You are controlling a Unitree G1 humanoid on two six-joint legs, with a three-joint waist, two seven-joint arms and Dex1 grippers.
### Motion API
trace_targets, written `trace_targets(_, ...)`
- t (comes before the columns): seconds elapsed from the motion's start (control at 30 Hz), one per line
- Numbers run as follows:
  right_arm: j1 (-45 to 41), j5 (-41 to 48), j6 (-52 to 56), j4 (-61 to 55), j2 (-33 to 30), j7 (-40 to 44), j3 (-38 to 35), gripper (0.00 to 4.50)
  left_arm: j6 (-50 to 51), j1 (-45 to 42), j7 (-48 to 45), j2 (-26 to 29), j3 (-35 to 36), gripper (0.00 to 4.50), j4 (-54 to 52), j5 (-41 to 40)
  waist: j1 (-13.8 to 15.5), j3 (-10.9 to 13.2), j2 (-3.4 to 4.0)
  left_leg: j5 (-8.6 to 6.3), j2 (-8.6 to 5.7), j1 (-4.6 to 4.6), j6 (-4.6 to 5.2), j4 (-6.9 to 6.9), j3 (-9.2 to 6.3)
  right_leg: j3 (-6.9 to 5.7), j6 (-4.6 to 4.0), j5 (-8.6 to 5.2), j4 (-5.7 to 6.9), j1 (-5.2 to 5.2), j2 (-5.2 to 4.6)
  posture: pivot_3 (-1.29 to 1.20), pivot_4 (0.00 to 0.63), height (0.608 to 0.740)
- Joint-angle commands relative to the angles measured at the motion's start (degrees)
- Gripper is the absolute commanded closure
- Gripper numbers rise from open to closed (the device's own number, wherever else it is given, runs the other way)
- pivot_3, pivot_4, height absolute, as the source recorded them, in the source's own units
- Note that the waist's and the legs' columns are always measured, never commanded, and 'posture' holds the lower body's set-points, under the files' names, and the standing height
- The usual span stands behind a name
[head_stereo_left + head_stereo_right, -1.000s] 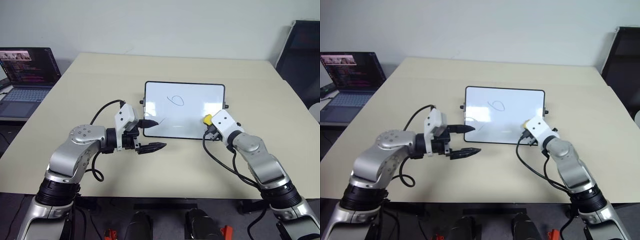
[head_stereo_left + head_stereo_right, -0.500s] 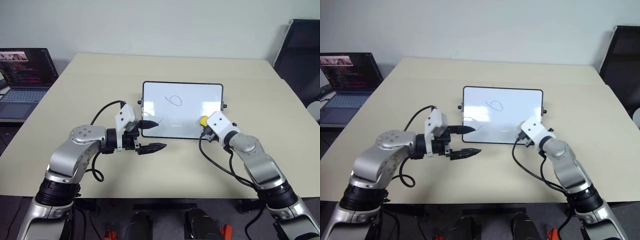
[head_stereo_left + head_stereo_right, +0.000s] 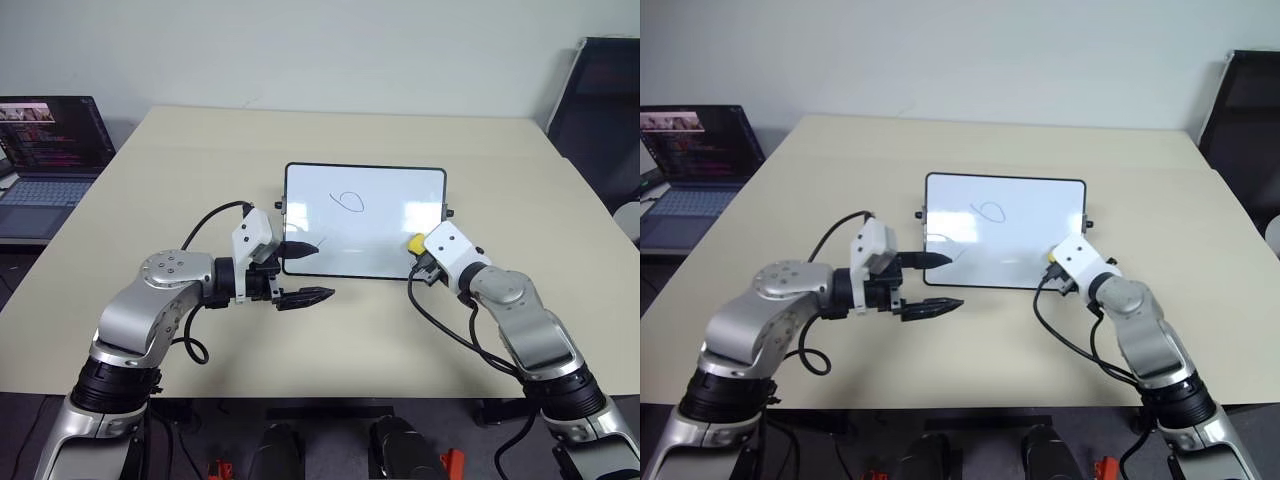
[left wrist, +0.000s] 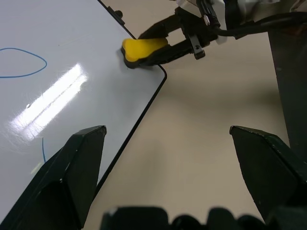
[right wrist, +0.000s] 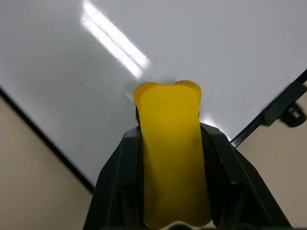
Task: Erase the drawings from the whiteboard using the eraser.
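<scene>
The whiteboard (image 3: pixel 385 225) lies flat in the middle of the table. Its drawings are an oval loop (image 3: pixel 348 201) and a short stroke (image 3: pixel 321 243) near the board's near left corner. My right gripper (image 5: pixel 169 143) is shut on the yellow eraser (image 3: pixel 413 242), whose tip rests on the board near its near right corner. The left wrist view shows the eraser (image 4: pixel 141 48) pinched between black fingers at that corner. My left gripper (image 3: pixel 322 268) stands open at the board's near left edge, its upper finger over the stroke, with nothing between its fingers.
An open laptop (image 3: pixel 50 150) sits on a side surface at the far left. A dark chair (image 3: pixel 605 100) stands beyond the table's right side. The beige table (image 3: pixel 200 180) surrounds the board on all sides.
The right gripper swung the eraser slightly left along the board's near edge, then back toward the right corner. The camera shifted a little. The left arm has kept still.
</scene>
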Motion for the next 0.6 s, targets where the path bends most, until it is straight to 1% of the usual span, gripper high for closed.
trace_targets(0.03, 0.2, -0.6, 1.3, -0.2, -0.2, 0.7, 1.2, 3.27, 0.1, -0.9, 0.1, 0.0, 0.1, 0.0, -2.4, -1.2, -0.2, 0.0, 0.0, 0.0, 0.0, 0.0, 0.0, 0.01, 0.0, 0.0, 0.0, 0.0, 0.0, -0.01, 0.0, 0.0, 0.15, 0.74)
trace_targets(0.1, -0.8, -2.2, 0.1, 0.5, -0.1, -1.0, 1.4, 3.27, 0.1, -0.9, 0.1, 0.0, 0.1, 0.0, -2.4, -1.2, -0.4, 0.0, 0.0, 0.0, -0.01, 0.0, 0.0, 0.02, 0.0, 0.01, 0.0, 0.0, -0.01, -0.01, -0.01, 0.0, 0.15, 0.74)
trace_targets(0.2, -3.4, -4.5, -3.3, 2.3, 2.3, -6.9, -0.7, 3.27, 0.3, -0.6, 0.3, -0.1, 0.2, 0.0, -2.6, -1.3, -0.7, 0.0, -0.01, 0.0, -0.01, 0.0, 0.0, 0.02, 0.0, 0.01, 0.0, 0.0, -0.01, -0.04, -0.01, 0.0, 0.15, 0.74)
trace_targets(0.27, -3.9, -4.9, -4.2, 2.8, 3.5, -8.1, -0.9, 3.27, 0.4, -0.4, 0.4, -0.2, 0.1, 0.0, -2.8, -1.3, -0.8, 0.0, -0.01, 0.0, -0.01, -0.01, 0.0, 0.02, 0.0, 0.01, 0.0, 0.01, -0.01, -0.05, -0.01, 0.0, 0.15, 0.74)
trace_targets(0.43, -2.5, -4.5, -2.9, 2.2, 3.5, -5.3, 0.7, 3.27, 0.7, -0.1, 0.9, -0.5, 0.3, 0.0, -3.2, -1.4, -0.8, 0.0, -0.01, -0.01, 0.0, -0.1, -0.01, -0.11, 0.0, -0.01, 0.01, -0.01, -0.03, -0.12, 0.0, 0.0, 0.15, 0.74)
trace_targets(0.6, -0.7, -3.9, -3.1, 0.5, 2.7, -3.0, 0.1, 3.27, 0.8, 0.7, 1.7, -0.5, 1.0, 0.0, -3.1, -1.4, -0.8, 0.0, -0.01, -0.01, 0.01, -0.1, -0.01, -0.13, -0.01, -0.01, 0.0, -0.01, -0.01, -0.14, 0.02, 0.0, 0.15, 0.74)
